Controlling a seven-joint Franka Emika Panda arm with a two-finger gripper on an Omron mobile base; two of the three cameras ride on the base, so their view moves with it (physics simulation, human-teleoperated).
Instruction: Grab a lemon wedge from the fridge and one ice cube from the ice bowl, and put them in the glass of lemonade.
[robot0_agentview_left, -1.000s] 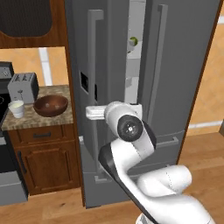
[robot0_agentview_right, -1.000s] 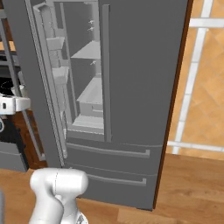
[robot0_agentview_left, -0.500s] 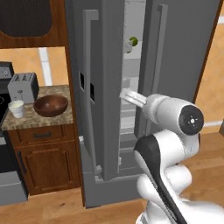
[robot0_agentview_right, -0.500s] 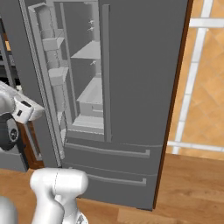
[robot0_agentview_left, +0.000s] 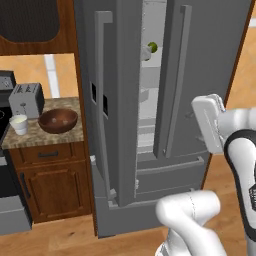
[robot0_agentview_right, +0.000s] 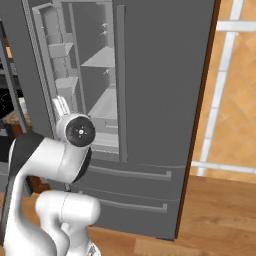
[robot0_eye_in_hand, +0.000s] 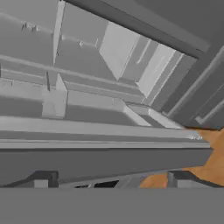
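The fridge (robot0_agentview_left: 175, 90) is the largest thing here, tall and grey, its left door (robot0_agentview_left: 112, 100) swung partly out so that pale shelves (robot0_agentview_right: 102, 107) show through the gap. It is stiff and heavy; the long bar handle (robot0_agentview_left: 102, 95) on the open door is the natural place to pull.

Left of it, a speckled worktop (robot0_agentview_left: 40, 136) carries a toaster (robot0_agentview_left: 27, 99), the ice bowl (robot0_agentview_left: 58, 120) and the glass of lemonade (robot0_agentview_left: 19, 124). The bowl is dark, shallow and rigid, and probably stable enough to pick from without shifting. The glass is small and light, likely to tip if knocked, so anything should be dropped in from above.

High inside the fridge sits a small green item (robot0_agentview_left: 152, 47), too small to tell whether it is the lemon wedge or the whole fruit. A wedge would be light, soft and slick; a gentle pinch across its flat cut sides seems safest.

The hand (robot0_eye_in_hand: 110, 180) faces the fridge interior with its fingers spread wide and nothing between them.
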